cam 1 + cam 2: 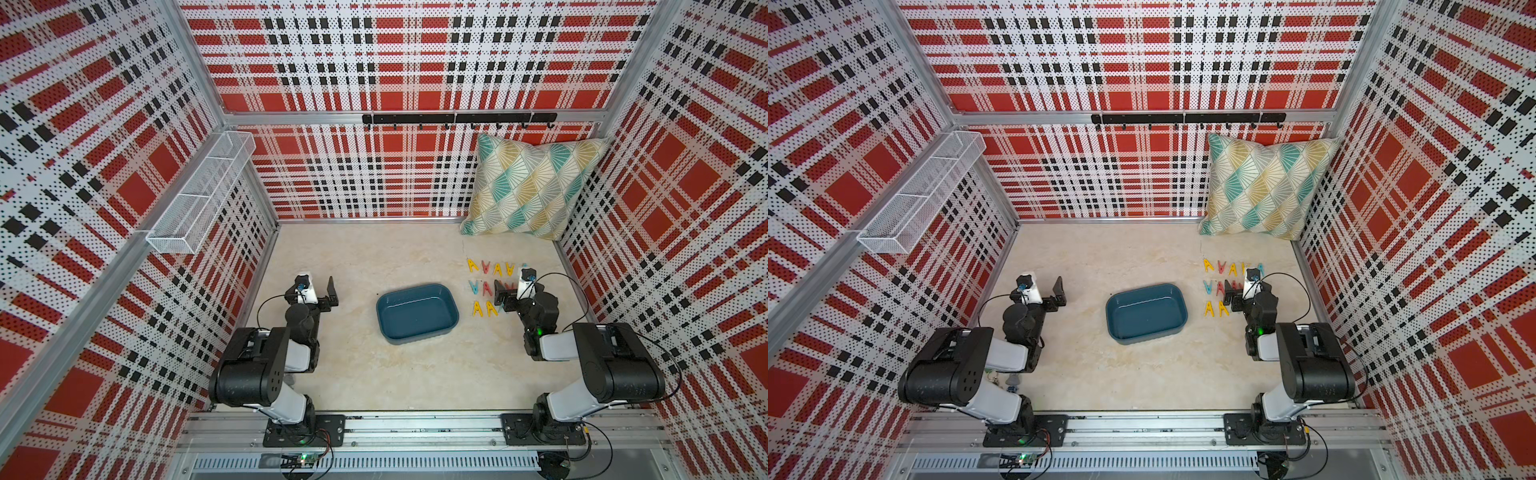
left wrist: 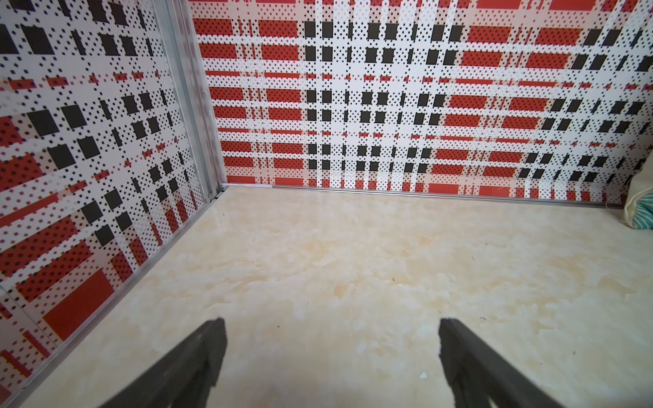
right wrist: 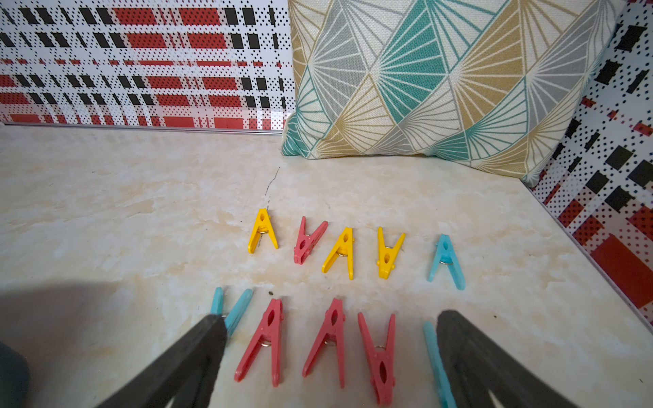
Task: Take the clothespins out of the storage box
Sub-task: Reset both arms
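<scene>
Operator: How do my grippers stand?
Spotter: Your right gripper (image 3: 330,321) has its jaws spread wide and nothing clamped between them. Your left gripper (image 2: 332,326) is spread just as wide over bare table (image 2: 353,247), with nothing in it.
Operator: Where are the clothespins?
Spotter: The clothespins (image 1: 484,286) that show all lie on the table around your right gripper, set in rows, outside the storage box (image 1: 415,313). In the right wrist view, three red clothespins (image 3: 328,339) lie side by side in the gap between your right gripper's fingers (image 3: 183,364). A light blue clothespin (image 3: 231,307) shows from behind one fingertip, and a second light blue clothespin (image 3: 433,349) runs along the inner edge of the other finger. Whether the fingers touch those two, I cannot tell.
Operator: And past the tips?
Spotter: Just beyond them lies a far row (image 3: 341,252) of five: yellow, red, yellow, yellow, light blue. Farther out, the patterned pillow (image 3: 441,77) leans in the corner. In both top views two yellow clothespins (image 1: 484,309) lie just beside your right gripper, on its storage-box side, back from the tips.
Operator: And the box itself?
Spotter: The storage box sits on the table between your two grippers, apart from both. From your right gripper it is off to the left, with the outermost clothespins lying between the two.
</scene>
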Robot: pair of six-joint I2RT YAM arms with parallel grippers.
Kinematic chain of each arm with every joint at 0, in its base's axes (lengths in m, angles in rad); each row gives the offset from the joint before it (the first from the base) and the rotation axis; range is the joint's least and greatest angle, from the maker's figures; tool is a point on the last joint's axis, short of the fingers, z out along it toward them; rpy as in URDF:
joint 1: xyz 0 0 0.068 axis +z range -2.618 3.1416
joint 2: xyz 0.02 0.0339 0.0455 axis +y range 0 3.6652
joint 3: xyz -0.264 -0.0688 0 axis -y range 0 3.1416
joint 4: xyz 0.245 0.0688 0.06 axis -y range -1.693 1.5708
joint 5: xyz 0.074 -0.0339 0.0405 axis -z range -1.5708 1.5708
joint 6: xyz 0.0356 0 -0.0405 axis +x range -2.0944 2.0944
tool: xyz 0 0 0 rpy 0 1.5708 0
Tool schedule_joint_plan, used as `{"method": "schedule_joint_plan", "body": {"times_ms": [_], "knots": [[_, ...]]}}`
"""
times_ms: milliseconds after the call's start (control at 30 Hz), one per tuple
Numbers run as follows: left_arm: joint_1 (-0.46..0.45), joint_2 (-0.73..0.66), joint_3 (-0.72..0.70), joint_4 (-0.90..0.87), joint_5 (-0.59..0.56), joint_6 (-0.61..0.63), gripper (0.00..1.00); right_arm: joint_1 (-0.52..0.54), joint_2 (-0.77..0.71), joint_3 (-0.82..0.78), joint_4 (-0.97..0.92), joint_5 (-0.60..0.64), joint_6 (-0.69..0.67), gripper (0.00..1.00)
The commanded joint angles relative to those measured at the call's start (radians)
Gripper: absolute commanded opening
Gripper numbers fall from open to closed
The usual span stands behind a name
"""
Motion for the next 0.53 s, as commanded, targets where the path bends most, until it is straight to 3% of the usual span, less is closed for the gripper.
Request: {"method": "schedule_joint_plan", "body": {"times_ms": [0,500], "knots": [[-0.008,-0.001,0.011,0.027,-0.014,0.000,0.99,0.000,-0.007,0.008,0.021,0.000,-0.005,1.00],[-0.019,-0.001,0.010,0.029,-0.045,0.004,0.99,-0.001,-0.007,0.008,0.024,0.000,-0.005,1.00]]}}
